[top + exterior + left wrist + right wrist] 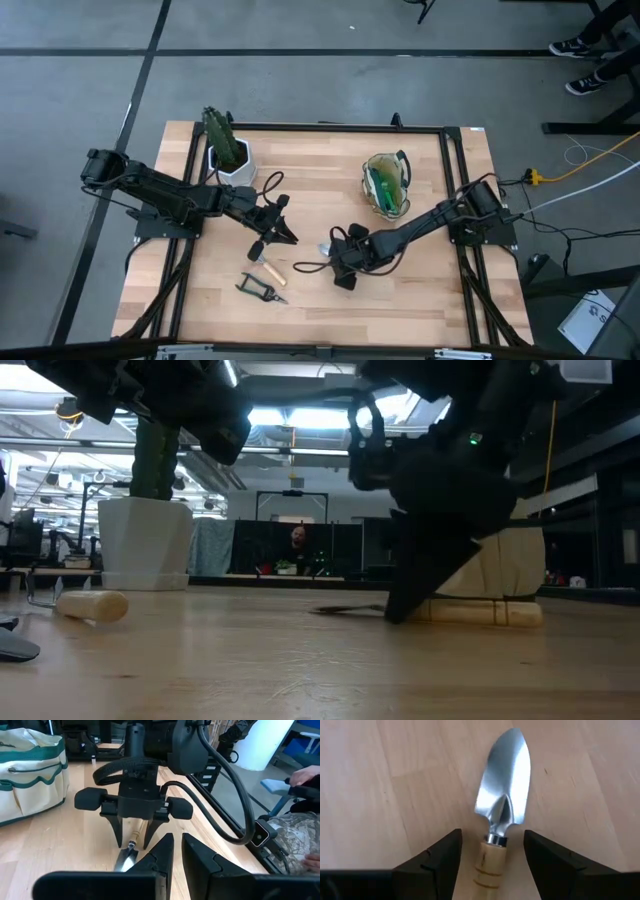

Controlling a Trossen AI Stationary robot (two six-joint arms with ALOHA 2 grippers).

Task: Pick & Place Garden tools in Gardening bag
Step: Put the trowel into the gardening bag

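The trowel (502, 795) lies flat on the table, its metal blade away from my right wrist and its wooden handle (490, 865) toward it. My right gripper (492, 855) is open and points down. One finger stands on each side of the handle just behind the blade, without touching it. My left gripper (177, 845) is shut and empty, hovering left of the trowel (132, 832). The claw rake (266, 263) and the pruning shears (262, 289) lie near the table's near edge. The tan bag (387, 186) stands at the far right, with the green spray bottle (380, 185) inside.
A white pot with a cactus-like plant (228, 152) stands at the table's far left. Bare wood lies between the trowel and the bag. A person's hand and sleeve (300, 830) show beyond the table's edge in the left wrist view.
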